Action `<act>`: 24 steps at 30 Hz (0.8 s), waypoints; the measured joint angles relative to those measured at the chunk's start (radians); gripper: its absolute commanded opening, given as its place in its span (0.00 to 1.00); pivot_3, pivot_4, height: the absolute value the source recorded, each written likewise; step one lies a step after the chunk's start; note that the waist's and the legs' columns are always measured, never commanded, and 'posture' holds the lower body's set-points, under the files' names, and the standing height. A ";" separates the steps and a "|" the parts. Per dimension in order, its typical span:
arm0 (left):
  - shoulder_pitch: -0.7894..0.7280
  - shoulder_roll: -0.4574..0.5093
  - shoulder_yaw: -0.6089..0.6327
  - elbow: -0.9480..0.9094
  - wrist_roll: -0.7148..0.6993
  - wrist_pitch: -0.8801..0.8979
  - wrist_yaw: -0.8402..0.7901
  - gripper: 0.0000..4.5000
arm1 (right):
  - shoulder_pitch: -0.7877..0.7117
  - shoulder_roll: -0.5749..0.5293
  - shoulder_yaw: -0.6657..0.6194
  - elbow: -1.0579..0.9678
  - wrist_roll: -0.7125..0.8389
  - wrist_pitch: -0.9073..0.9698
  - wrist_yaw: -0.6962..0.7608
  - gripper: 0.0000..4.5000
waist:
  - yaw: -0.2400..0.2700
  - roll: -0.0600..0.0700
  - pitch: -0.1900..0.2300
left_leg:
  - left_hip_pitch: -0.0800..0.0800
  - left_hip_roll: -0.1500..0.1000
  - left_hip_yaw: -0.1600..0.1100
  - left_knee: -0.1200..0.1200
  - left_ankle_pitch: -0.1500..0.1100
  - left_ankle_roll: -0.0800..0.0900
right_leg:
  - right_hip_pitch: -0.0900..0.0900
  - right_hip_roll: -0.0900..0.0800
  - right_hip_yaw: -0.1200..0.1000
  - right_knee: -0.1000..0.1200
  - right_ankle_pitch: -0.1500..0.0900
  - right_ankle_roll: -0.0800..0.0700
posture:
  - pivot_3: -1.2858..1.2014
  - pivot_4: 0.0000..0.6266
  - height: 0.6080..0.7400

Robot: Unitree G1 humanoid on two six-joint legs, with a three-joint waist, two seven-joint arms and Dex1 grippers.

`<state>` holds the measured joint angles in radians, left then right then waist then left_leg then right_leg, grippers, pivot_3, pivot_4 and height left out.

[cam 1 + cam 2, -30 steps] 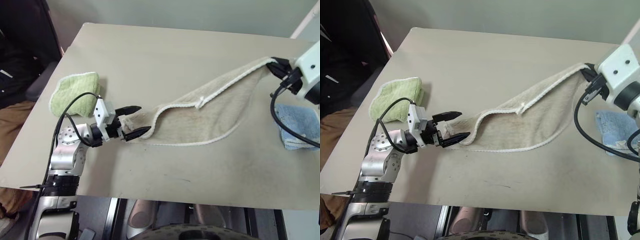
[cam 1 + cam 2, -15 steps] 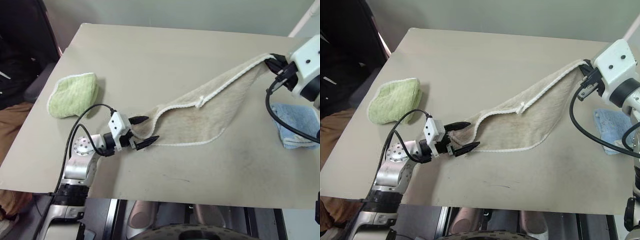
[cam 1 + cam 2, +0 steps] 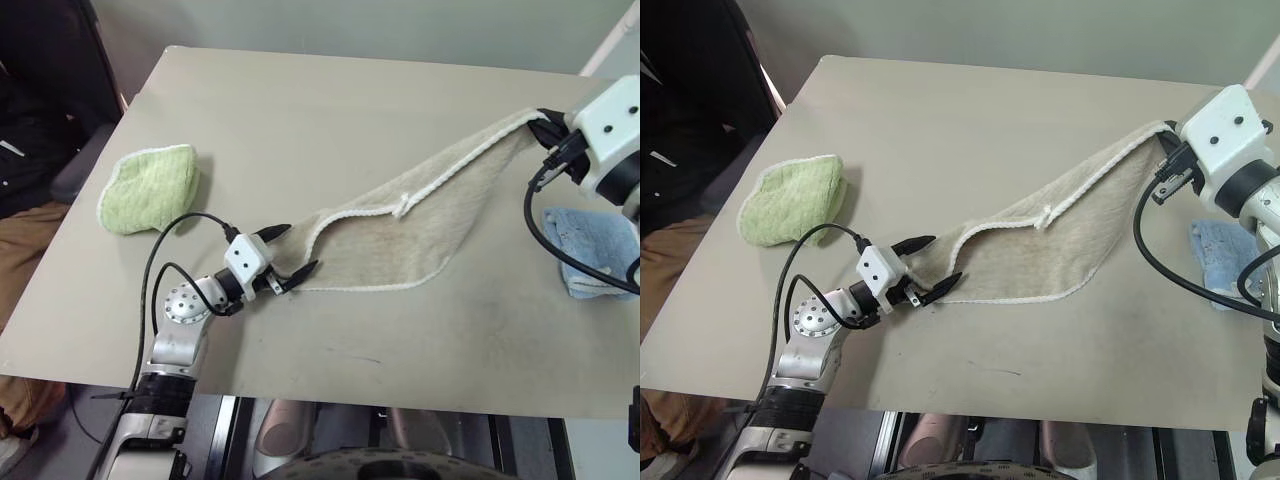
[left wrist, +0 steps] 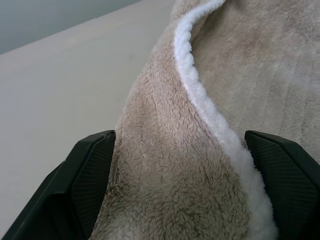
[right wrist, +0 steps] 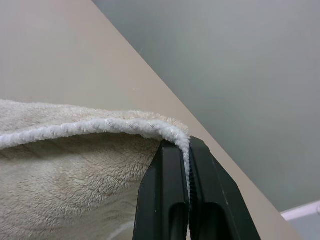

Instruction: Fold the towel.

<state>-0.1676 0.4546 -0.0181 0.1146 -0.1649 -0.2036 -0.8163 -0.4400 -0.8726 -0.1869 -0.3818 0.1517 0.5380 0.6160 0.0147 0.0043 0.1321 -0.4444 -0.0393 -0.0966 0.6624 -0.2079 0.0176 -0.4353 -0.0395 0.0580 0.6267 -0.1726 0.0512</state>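
Across our beige table (image 3: pixel 330 110), with a grey wall beyond it, the towel (image 3: pixel 420 235) lies stretched on a slant, one end low near the middle of the table and the other raised toward the far right edge. We hold that raised corner in our right gripper (image 3: pixel 548 130), fingers (image 5: pixel 176 200) pressed together on the white corded edge, which keeps the cloth taut and off the table there, so its length hangs straight rather than bunched. A small white loop tag (image 3: pixel 402 203) sits on the upper edge about midway.

At the low end our left gripper (image 3: pixel 292 252) points level into the towel's near corner, its fingers (image 4: pixel 85 180) spread wide with the plush cloth and its white edging lying between them, not yet pinched. We judge that closing here would give us both ends for a fold.

Off to the left a green cloth (image 3: pixel 150 188) rests folded, well apart; a blue cloth (image 3: pixel 595 250) lies by the right edge, under our right arm. A person sits beside the table's left edge.
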 measured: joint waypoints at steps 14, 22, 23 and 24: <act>-0.019 0.085 0.005 -0.035 0.023 0.050 0.016 1.00 | 0.018 0.009 0.003 0.000 0.000 0.000 -0.004 0.00 | 0.000 0.000 0.000 | 0.000 0.000 0.000 0.000 -0.001 -0.001 | 0.000 0.000 0.000 0.000 0.000 -0.001 | 0.52 0.24 1.00; 0.057 0.079 -0.016 -0.202 -0.120 0.235 -0.052 1.00 | 0.035 0.009 0.003 -0.004 0.000 0.000 -0.006 0.00 | -0.001 0.000 0.000 | 0.000 0.000 0.000 0.000 -0.003 -0.004 | 0.000 0.000 0.000 0.000 0.000 -0.001 | 0.52 0.24 1.00; 0.064 0.082 -0.021 -0.205 -0.118 0.242 -0.055 1.00 | 0.036 0.009 0.003 -0.004 0.000 0.000 -0.006 0.00 | -0.001 0.000 0.000 | 0.000 0.000 0.000 0.000 -0.003 -0.005 | 0.000 0.000 0.000 0.000 0.000 -0.001 | 0.52 0.24 1.00; 0.070 0.086 -0.026 -0.204 -0.108 0.249 -0.053 1.00 | 0.038 0.009 0.003 -0.005 -0.001 0.000 -0.007 0.00 | -0.001 0.000 0.000 | 0.000 0.000 0.000 0.000 -0.005 -0.008 | 0.000 0.000 0.000 0.000 0.000 -0.001 | 0.52 0.24 1.00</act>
<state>-0.0976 0.5406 -0.0441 -0.0893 -0.2733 0.0455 -0.8698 -0.4016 -0.8639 -0.1839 -0.3872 0.1503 0.5378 0.6094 0.0136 0.0043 0.1321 -0.4442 -0.0390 -0.0967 0.6621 -0.2125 0.0100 -0.4357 -0.0395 0.0579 0.6270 -0.1726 0.0500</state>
